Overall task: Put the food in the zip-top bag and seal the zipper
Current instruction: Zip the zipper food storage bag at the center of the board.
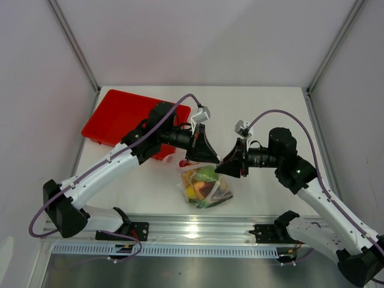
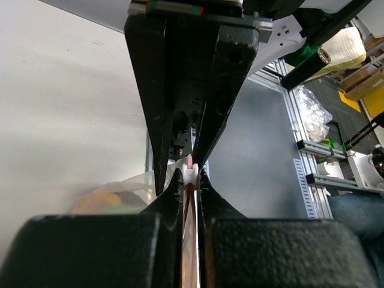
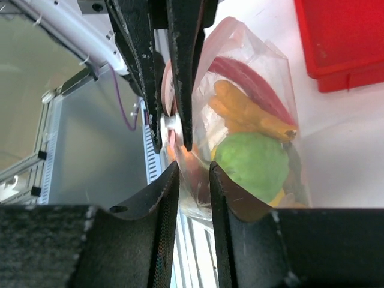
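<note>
Top cam: bright, even, diffuse light from overhead. Faint soft shadows on table (image 1: 270, 120) under both arms, sharp throughout. Wrist cams: left gripper (image 2: 191, 177) & right gripper (image 3: 193, 168) dark, underexposed, finger bases nearest lens blurred, focus better twd tips. Glare streaks on zip-top bag (image 3: 264, 66) ahead of right gripper. Table beside left gripper nearly washed out.

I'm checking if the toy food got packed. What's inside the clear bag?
Inside the clear bag I see a green lime, orange pieces, a dark red piece and a yellow piece. Whatever lies underneath them is covered, so I cannot tell.
</note>
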`<action>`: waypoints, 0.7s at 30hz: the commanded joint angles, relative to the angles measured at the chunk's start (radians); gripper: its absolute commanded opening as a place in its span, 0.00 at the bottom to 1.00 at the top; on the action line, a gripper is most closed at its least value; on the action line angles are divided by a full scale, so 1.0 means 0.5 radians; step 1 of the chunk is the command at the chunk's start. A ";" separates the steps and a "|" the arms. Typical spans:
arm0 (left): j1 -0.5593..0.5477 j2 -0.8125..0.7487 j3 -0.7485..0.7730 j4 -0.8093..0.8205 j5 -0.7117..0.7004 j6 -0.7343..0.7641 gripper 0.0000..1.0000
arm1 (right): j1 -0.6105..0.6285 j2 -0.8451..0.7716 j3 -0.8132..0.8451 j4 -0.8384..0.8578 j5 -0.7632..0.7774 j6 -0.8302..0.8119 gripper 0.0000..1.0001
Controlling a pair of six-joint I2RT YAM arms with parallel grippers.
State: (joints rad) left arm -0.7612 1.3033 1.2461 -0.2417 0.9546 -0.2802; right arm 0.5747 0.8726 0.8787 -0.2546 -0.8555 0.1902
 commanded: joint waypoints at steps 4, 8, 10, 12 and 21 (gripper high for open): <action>0.013 0.053 0.140 0.045 0.100 -0.038 0.01 | 0.041 0.138 0.080 0.218 -0.243 -0.025 0.30; 0.013 0.059 0.146 0.020 0.103 -0.029 0.01 | 0.062 0.203 0.092 0.328 -0.210 0.040 0.19; 0.013 0.066 0.146 -0.001 0.103 -0.016 0.00 | 0.072 0.240 0.111 0.341 -0.118 0.089 0.00; 0.013 0.072 0.168 -0.078 0.076 0.017 0.01 | 0.102 0.231 0.132 0.310 0.077 0.104 0.00; 0.016 0.066 0.208 -0.468 -0.280 0.198 0.01 | 0.158 0.004 0.019 0.371 0.774 0.316 0.00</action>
State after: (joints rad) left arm -0.7494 1.3376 1.3254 -0.3599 0.8745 -0.2256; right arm 0.6552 0.9123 0.8783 -0.1596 -0.6399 0.2985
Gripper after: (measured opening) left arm 0.039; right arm 0.003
